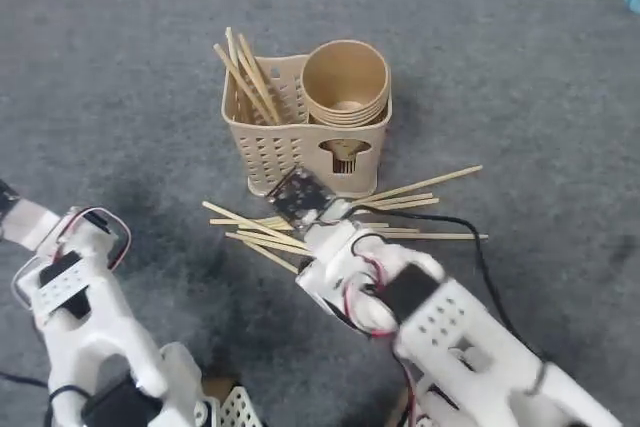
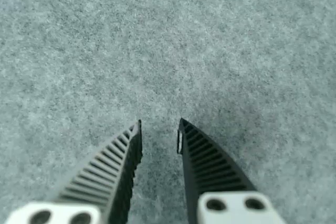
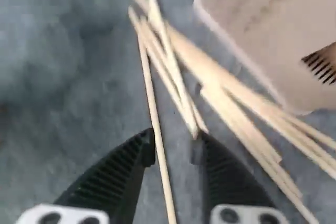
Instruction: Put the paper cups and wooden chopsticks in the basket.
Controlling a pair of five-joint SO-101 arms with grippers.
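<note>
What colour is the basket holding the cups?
The basket is beige, clearest in the high view.

Basket: a beige perforated plastic basket (image 1: 275,152) stands mid-back on the grey felt-covered desk (image 1: 540,87).
Right compartment: stacked tan paper cups (image 1: 345,77).
Left compartment: leaning light wooden chopsticks (image 1: 250,72).
Before the basket: loose wooden sticks (image 1: 425,185) lie scattered on the desk.
Right claw (image 3: 174,142): over that pile, one stick between its fingers.
Left claw (image 2: 159,124): above bare desk, well left of the basket.

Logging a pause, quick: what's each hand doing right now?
Left hand: open, empty, over bare carpet.
Right hand: open around a wooden chopstick, not gripping it.
</note>
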